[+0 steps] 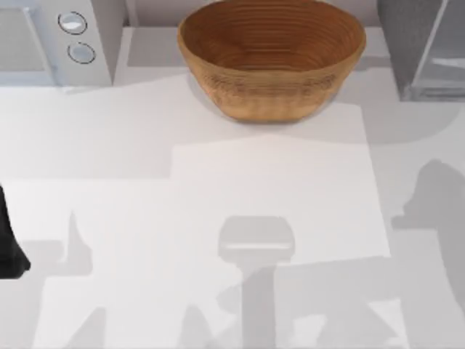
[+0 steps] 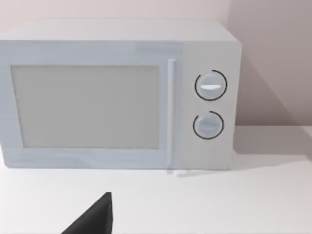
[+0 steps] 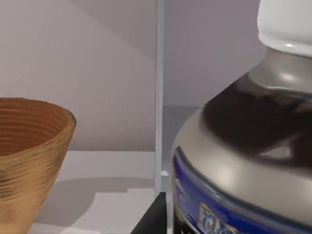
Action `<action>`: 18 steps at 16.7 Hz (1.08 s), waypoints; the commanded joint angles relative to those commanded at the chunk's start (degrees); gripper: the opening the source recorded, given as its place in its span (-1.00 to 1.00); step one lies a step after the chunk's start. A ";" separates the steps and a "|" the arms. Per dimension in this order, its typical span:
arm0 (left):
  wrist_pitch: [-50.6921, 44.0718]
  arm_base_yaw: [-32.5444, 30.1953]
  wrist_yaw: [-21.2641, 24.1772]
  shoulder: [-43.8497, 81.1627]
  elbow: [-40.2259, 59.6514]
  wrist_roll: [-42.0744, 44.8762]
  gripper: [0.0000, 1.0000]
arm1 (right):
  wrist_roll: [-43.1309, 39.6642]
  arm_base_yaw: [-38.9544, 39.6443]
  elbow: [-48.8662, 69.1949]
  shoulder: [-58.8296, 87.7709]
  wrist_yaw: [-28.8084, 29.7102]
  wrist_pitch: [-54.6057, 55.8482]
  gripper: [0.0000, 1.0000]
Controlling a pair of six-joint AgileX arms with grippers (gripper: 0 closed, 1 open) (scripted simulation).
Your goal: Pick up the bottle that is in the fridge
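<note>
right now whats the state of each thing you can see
microwave: door shut, standing at the table's back left
woven bowl: upright, nothing visible inside
fridge: at the table's back right, glass door panel open
bottle: upright, white cap on, close before the right wrist camera
left arm: at the table's left edge

Matte black throughout, with no markings, cables or screws to be made out. Left arm [image 1: 9, 247] seen as a dark, angular shape at the table's left edge. Gripper fingers [image 2: 95, 217] flat, angular, sharp-edged wedges, likewise black [image 3: 153, 217]
</note>
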 joint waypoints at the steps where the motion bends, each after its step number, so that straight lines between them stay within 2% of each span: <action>1: 0.00 0.00 0.00 0.00 0.00 0.00 1.00 | 0.06 2.15 1.60 4.87 2.22 3.30 -1.00; 11: 0.00 0.00 0.00 0.00 0.00 0.00 1.00 | 0.74 22.08 16.42 50.39 22.48 33.67 -1.00; 18: 0.00 0.00 0.00 0.00 0.00 0.00 1.00 | 0.95 28.57 21.33 65.14 29.07 43.63 -1.00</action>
